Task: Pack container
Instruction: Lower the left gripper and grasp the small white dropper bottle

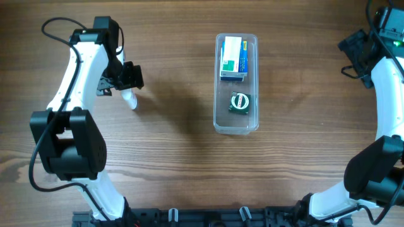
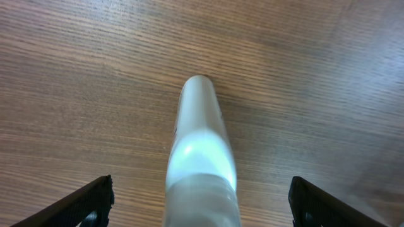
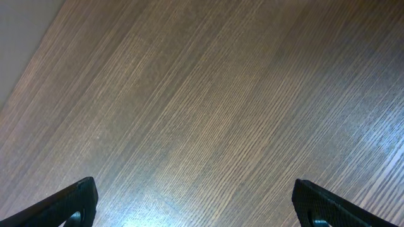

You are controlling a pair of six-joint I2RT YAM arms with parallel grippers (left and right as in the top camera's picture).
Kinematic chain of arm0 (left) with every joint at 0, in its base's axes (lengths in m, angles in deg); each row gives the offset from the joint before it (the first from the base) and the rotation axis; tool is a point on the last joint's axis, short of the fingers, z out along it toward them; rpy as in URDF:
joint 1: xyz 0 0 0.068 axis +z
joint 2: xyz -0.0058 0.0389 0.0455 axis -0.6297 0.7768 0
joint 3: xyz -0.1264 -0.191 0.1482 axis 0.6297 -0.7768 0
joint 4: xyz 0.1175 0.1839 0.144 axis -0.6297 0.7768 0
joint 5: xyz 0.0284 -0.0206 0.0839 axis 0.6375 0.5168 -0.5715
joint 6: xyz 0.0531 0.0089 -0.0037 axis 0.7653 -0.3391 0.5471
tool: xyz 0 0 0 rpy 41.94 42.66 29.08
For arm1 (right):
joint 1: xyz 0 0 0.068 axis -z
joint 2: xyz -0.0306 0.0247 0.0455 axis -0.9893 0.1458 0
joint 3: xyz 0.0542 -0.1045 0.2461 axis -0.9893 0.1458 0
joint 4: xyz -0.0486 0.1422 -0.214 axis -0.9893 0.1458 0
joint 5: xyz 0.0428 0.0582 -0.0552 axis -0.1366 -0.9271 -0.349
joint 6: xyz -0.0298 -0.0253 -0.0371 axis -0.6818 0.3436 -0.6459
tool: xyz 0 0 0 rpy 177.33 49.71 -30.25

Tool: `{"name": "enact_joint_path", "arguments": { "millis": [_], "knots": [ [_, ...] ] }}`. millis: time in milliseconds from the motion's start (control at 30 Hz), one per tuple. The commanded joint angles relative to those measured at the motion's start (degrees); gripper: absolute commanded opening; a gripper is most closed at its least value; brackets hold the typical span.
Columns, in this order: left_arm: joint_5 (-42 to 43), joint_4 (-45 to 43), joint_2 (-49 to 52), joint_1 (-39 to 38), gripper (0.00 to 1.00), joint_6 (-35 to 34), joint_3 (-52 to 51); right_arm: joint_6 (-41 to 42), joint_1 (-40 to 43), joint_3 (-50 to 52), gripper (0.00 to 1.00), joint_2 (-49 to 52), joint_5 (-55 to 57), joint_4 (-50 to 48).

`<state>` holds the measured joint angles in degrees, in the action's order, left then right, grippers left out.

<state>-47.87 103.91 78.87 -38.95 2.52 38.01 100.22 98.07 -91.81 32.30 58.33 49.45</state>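
The container [image 1: 218,120] is a long clear tub lying at the table's middle. It holds a green, white and blue box [image 1: 233,57] at its far end and a round dark object [image 1: 240,102] at its near end. A small white bottle [image 1: 130,99] lies on the table at the left. In the left wrist view the bottle [image 2: 200,126] lies between my fingers with gaps on both sides. My left gripper [image 1: 128,78] [image 2: 202,195] is open above it. My right gripper [image 1: 360,52] [image 3: 196,202] is open and empty over bare wood at the far right.
The wooden table [image 1: 177,157] shows nothing else on it. A pale strip beyond the table's edge [image 3: 19,38] shows at the upper left of the right wrist view. The arm bases stand at the near edge.
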Motion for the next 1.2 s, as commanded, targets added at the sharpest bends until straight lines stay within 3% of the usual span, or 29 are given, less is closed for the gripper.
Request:
{"name": "enact_joint_path", "arguments": {
  "millis": [0, 400, 533, 800, 1167],
  "knots": [
    [-0.61, -1.31, 0.48, 0.04, 0.90, -1.01, -3.21, 0.87, -0.13, 0.48, 1.00, 0.92, 0.98, -0.11],
    [-1.49, -2.82, 0.46, 0.04, 0.88, -0.98, -3.32, 0.87, -0.13, 0.48, 1.00, 0.92, 0.98, -0.11],
    [-1.46, -2.75, 0.46, 0.04, 0.82, -1.01, -3.32, 0.87, -0.13, 0.48, 1.00, 0.92, 0.98, -0.11],
    [-1.46, -2.51, 0.46, 0.04, 0.59, -1.01, -3.32, 0.87, -0.13, 0.48, 1.00, 0.92, 0.98, -0.11],
    [-1.46, -2.19, 0.46, 0.04, 0.45, -1.01, -3.32, 0.85, -0.13, 0.48, 1.00, 0.92, 0.98, -0.11]
  ]
}}
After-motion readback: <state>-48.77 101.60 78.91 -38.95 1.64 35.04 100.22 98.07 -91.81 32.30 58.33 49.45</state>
